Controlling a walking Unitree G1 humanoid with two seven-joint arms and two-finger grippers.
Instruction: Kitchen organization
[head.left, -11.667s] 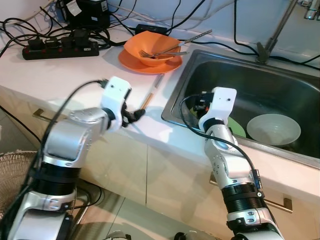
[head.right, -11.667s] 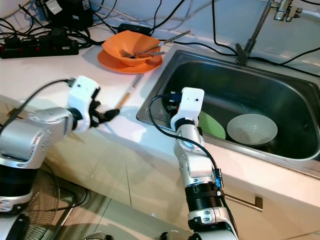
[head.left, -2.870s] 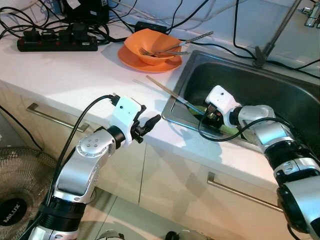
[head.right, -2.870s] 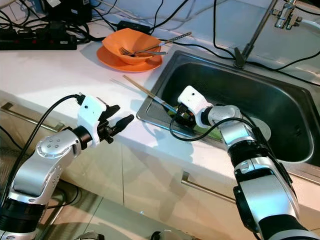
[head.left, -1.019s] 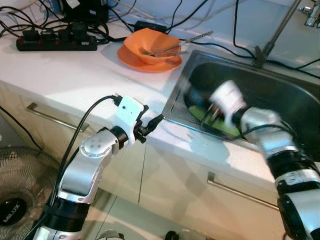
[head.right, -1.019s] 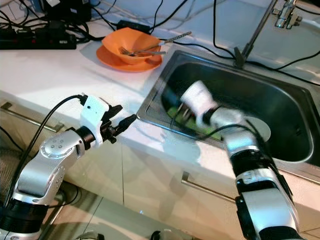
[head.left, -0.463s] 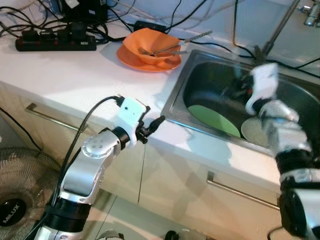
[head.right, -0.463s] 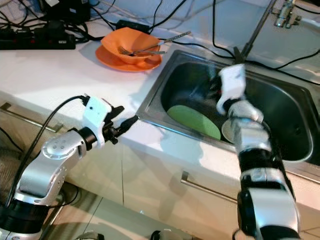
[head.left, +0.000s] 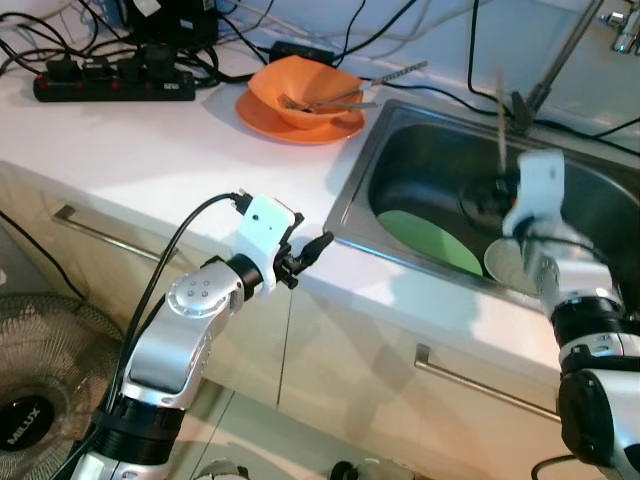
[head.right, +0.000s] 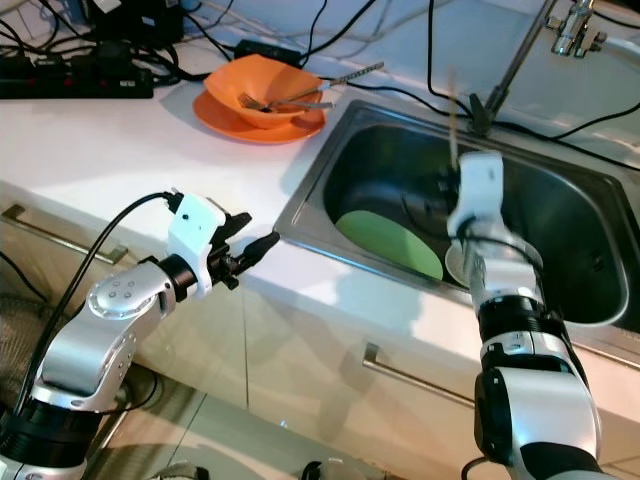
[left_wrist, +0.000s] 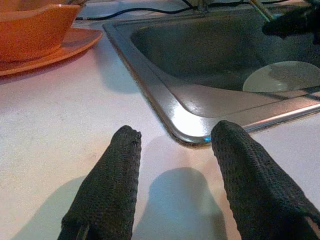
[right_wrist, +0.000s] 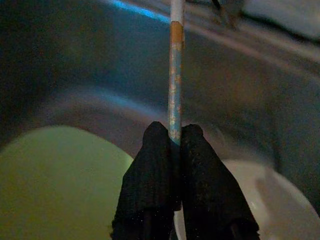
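right gripper (right_wrist: 172, 140) over sink (head.left: 420, 150), pinched a chopstick (right_wrist: 175, 75) upright | left gripper (left_wrist: 172, 175) spread wide, level above counter (head.left: 150, 140) by sink's corner | fan (head.left: 25, 420) read MILUX

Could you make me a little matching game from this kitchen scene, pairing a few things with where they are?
Things:
1. chopstick
2. green plate
3. orange bowl
4. left gripper

Places:
A. lying in the sink
B. on the orange plate, holding a fork
C. pinched in the right gripper
D. open above the counter

Pairs: 1-C, 2-A, 3-B, 4-D
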